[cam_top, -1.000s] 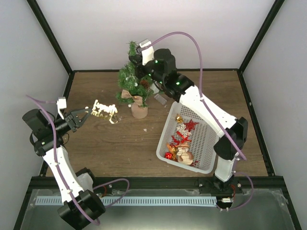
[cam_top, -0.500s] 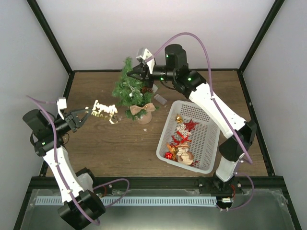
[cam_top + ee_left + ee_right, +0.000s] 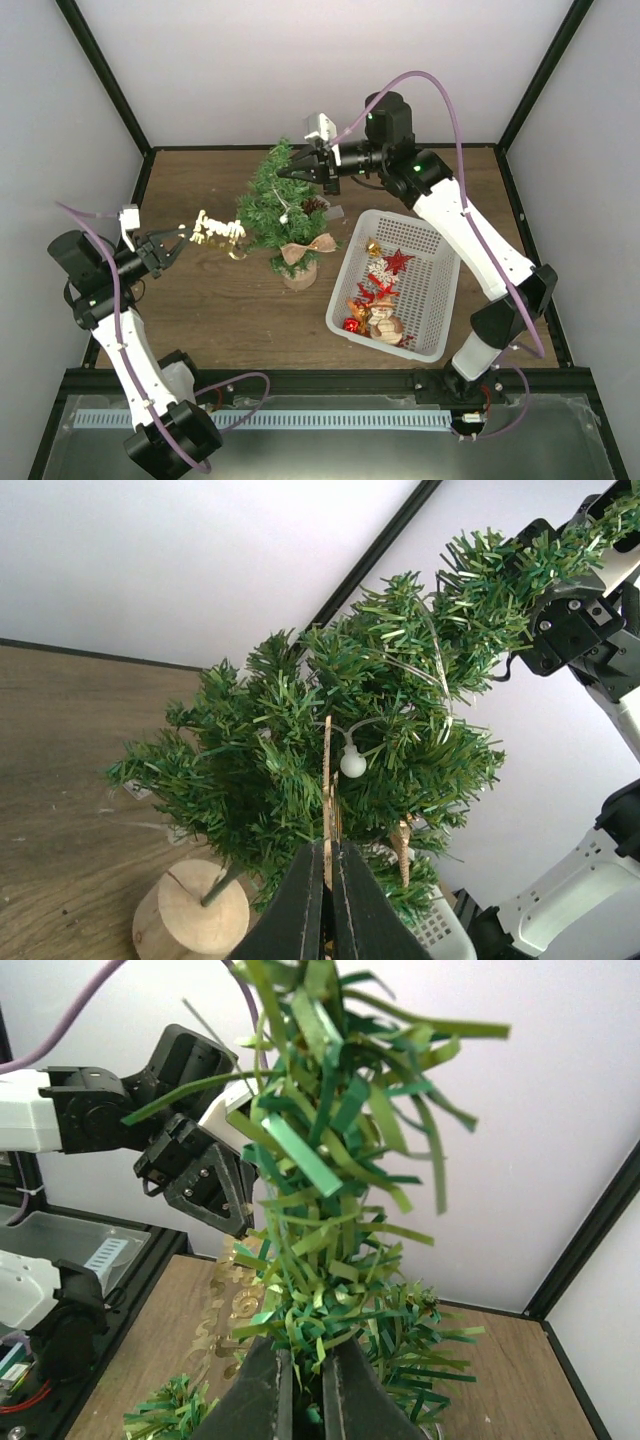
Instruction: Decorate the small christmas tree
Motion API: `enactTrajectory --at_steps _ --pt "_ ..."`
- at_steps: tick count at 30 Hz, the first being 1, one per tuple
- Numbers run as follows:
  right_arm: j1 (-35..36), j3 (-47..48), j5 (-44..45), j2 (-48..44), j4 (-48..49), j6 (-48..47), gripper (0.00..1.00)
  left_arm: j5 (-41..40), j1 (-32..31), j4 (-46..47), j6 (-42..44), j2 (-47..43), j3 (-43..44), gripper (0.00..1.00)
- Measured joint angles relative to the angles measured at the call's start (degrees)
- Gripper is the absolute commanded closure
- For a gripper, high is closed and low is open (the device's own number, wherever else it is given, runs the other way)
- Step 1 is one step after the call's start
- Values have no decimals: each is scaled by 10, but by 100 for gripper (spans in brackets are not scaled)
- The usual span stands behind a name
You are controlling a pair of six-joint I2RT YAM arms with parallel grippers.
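The small christmas tree [image 3: 276, 203] leans left of upright in the middle of the table, its tan round base [image 3: 299, 272] on the wood and a burlap bow [image 3: 304, 249] on the trunk. My right gripper [image 3: 297, 170] is shut on the tree's top; in the right wrist view the fingers pinch the green needles [image 3: 322, 1290]. My left gripper [image 3: 183, 239] is shut on a flat gold ornament [image 3: 217, 232] that reaches into the tree's left branches. In the left wrist view the ornament [image 3: 328, 780] shows edge-on between the fingers, in front of the tree [image 3: 330, 750] and its base [image 3: 190, 920].
A white basket [image 3: 432, 290] lies right of the tree, holding a red star [image 3: 397, 261], a snowflake, red baubles and a small figure [image 3: 384, 325]. A small clear piece [image 3: 333, 210] lies on the wood just right of the tree. Black frame posts border the table.
My right gripper has carried the tree by its top from the back of the table forward. The left gripper has stayed nearly still.
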Motion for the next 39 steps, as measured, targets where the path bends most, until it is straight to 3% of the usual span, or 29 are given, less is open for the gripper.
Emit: enactTrajectory --at_steps 17,20,23,24,27,28,29,39 --pt "-4 -56 -54 -14 16 -12 86 0 0 0 2 -5 -2 100" --pt "-4 -70 -54 -26 24 -13 74 0 0 0 2 -5 -2 100" --pt "-3 -81 -52 -37 37 -6 53 0 0 0 2 -5 -2 100" --pt "-3 -84 -50 -41 43 -6 41 0 0 0 2 -5 -2 100" --pt "-4 -94 -42 -52 61 2 34 0 0 0 3 -4 -2 100" --pt "-4 -96 -38 -54 66 5 14 0 0 0 3 -4 -2 100" --pt "-4 -97 -34 -57 73 7 2 0 0 0 3 -4 -2 100" --pt "-4 -118 20 -81 115 33 0 0 0 -20 21 -4 1 100"
